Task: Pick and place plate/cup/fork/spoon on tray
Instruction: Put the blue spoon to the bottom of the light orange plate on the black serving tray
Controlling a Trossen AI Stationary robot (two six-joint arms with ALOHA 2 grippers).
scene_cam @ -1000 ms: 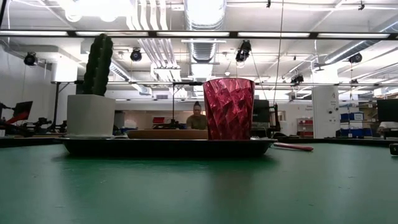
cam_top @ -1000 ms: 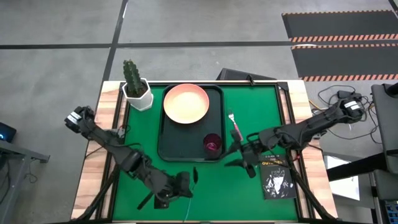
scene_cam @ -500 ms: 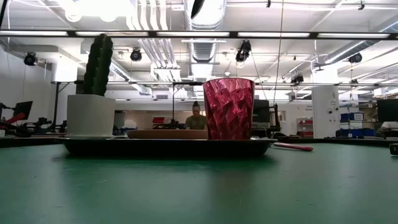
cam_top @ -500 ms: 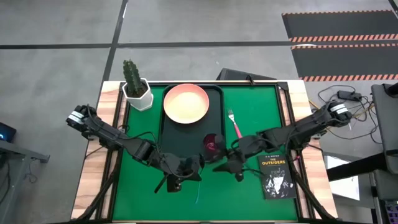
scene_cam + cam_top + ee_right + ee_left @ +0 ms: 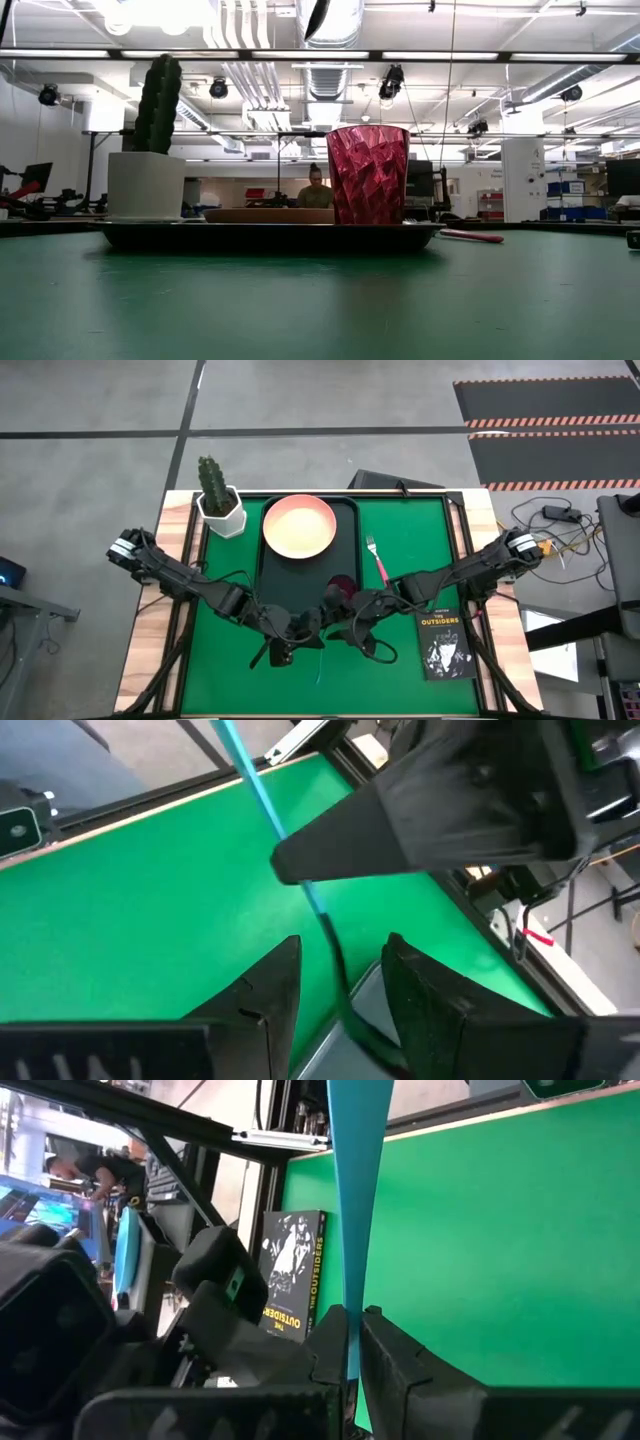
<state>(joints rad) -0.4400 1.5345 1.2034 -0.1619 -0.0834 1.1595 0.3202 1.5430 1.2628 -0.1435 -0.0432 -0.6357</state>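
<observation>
The salmon-pink plate (image 5: 298, 525) and the maroon cup (image 5: 338, 592) stand on the dark tray (image 5: 275, 595). The pink-handled fork (image 5: 378, 563) lies on the green mat right of the tray. My left gripper (image 5: 300, 632) is shut on the spoon (image 5: 358, 1200), held in the air near the tray's near right corner. The spoon's light blue handle (image 5: 318, 672) points toward the table's near edge. My right gripper (image 5: 347, 622) is open right beside it. Its fingers (image 5: 275, 985) stand on either side of the spoon's dark metal end (image 5: 338, 975), apart from it. My left gripper pinches the spoon's blue handle (image 5: 352, 1342) between its two fingers, close to where the handle meets the dark metal part (image 5: 312, 905). The fingers lie across the handle. The long free end of the handle sticks out past them, and the spoon is clear of the table.
A white hexagonal pot with a cactus (image 5: 220, 505) stands at the far left corner. A black book (image 5: 443, 645) lies near the right edge, just on the near side of my right arm. Both arms cross low over the mat in front of the tray.
My left gripper has carried the spoon from the table's near edge up toward the tray's near right corner. My right gripper has moved toward the table's left, from beside the book to the left gripper, and now stands around the spoon's metal end.
</observation>
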